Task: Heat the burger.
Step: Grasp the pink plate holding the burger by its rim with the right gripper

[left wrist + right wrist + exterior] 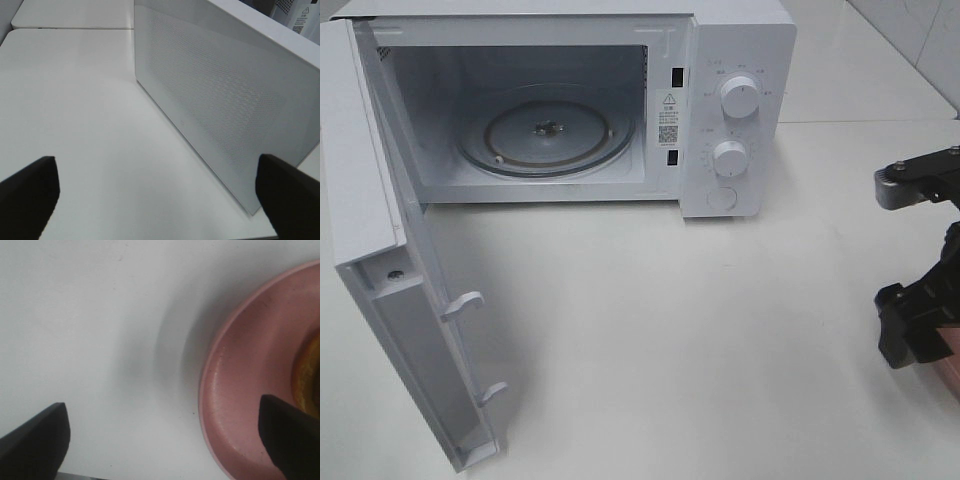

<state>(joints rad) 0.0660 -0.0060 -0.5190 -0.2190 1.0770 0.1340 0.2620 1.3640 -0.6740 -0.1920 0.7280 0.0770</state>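
Observation:
Only a golden-yellow sliver of the burger (pixel 309 375) shows, at the edge of the right wrist view, resting on a round pink plate (pixel 240 390). My right gripper (pixel 162 440) is open. One dark finger hangs over the plate's rim and the other over bare table, with nothing between them. In the high view the right gripper (pixel 918 325) sits at the far right edge, beside a corner of the plate (pixel 949 365). My left gripper (pixel 160 200) is open and empty, close to the outer face of the microwave door (pixel 220 105). It is outside the high view.
A white microwave (pixel 740 60) stands at the back with its door (pixel 380 250) swung wide to the left. A bare glass turntable (pixel 548 130) lies inside. Two knobs (pixel 737 98) are on its right panel. White tabletop (pixel 670 320) stretches in front.

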